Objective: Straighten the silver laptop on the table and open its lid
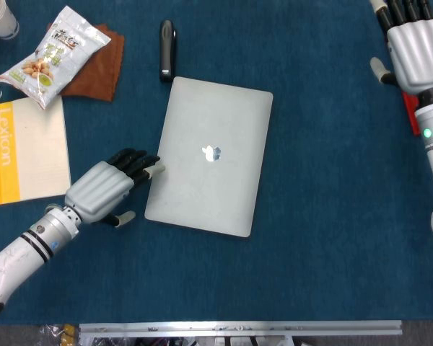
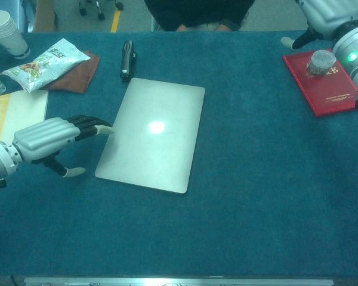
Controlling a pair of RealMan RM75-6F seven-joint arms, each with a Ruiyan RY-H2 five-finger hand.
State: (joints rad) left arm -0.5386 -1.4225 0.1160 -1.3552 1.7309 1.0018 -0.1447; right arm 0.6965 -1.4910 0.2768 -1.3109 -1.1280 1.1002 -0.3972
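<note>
A flat silver aluminium laptop (image 1: pixel 211 156) lies closed and skewed near the middle of the blue-carpeted worktop (image 1: pixel 325 216), its far corner close to a black stapler (image 1: pixel 167 49). The left hand (image 1: pixel 105 189) is released, holding nothing, its pale index fingertip (image 1: pixel 150 170) at the laptop's left edge, thumb spread below. The right hand (image 1: pixel 416 49) hovers at the far right edge above a red book (image 2: pixel 322 83), fingers extended and empty.
</note>
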